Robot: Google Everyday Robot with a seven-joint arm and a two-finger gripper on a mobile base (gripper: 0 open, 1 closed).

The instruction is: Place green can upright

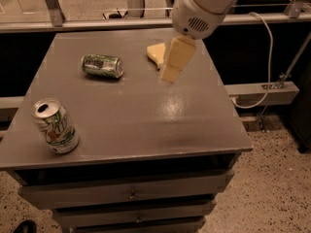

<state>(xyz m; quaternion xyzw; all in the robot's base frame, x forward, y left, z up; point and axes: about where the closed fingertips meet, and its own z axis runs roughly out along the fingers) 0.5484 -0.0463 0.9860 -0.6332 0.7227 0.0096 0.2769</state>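
Toward the far left of the tabletop (146, 125), the green can (102, 65) lies sideways. My pincer (169, 74) hangs right of it, spread or not I cannot tell. I'd grip across its middle.

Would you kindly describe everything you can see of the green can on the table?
The green can is a slim metal drink can with a dark green mottled label and silver end rims. It lies on its side on the grey table, in the far left part, long axis running left to right. Only the table touches it. The claw hangs to its right, apart from it.
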